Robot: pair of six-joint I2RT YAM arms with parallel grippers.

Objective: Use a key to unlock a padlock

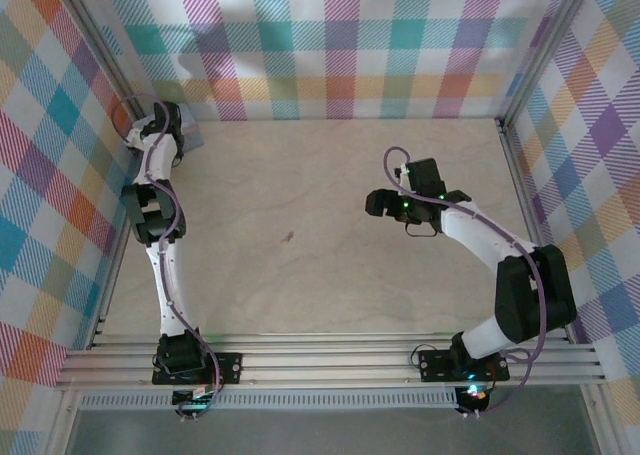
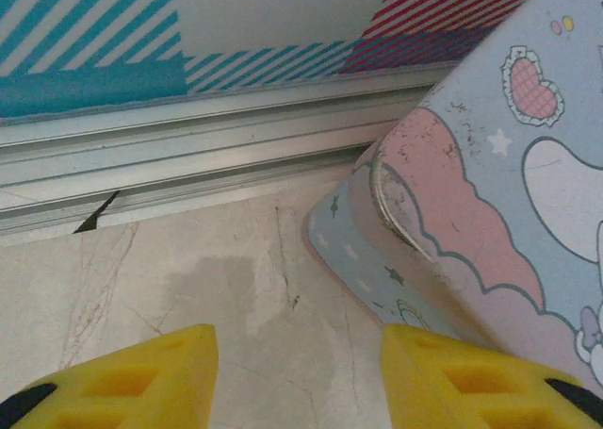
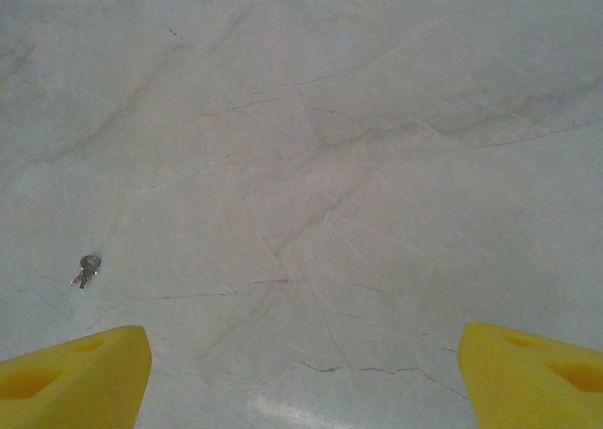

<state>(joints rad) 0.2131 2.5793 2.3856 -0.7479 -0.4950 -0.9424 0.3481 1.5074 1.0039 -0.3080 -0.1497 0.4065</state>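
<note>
Left wrist view: a box [image 2: 490, 193], printed with a pink-and-blue cartoon, occupied the right of the frame close to the aluminium rail [image 2: 188, 146]. Its lower edge was just above one yellow fingertip of the left gripper [image 2: 297, 382], whose jaws stood apart over bare table [image 2: 236, 297] and clamped nothing. Right wrist view: the key [image 3: 87, 270] lay flat at the lower left of the frame, ahead of the right gripper [image 3: 301, 382], whose jaws were spread wide and empty. The step in hand appeared to be securing the padlock and the key. It would be done well by closing the left jaws squarely across the padlock's flat faces while leaving the keyhole exposed. The right jaws should be centred over the key before descending, since so thin a piece on a flat board is likely to slip. The keyhole could not be made out, and much of the box was cut off by the frame edge. Whether the padlock lay flat or tilted could not be told, and the key's teeth were too small to resolve.
</note>
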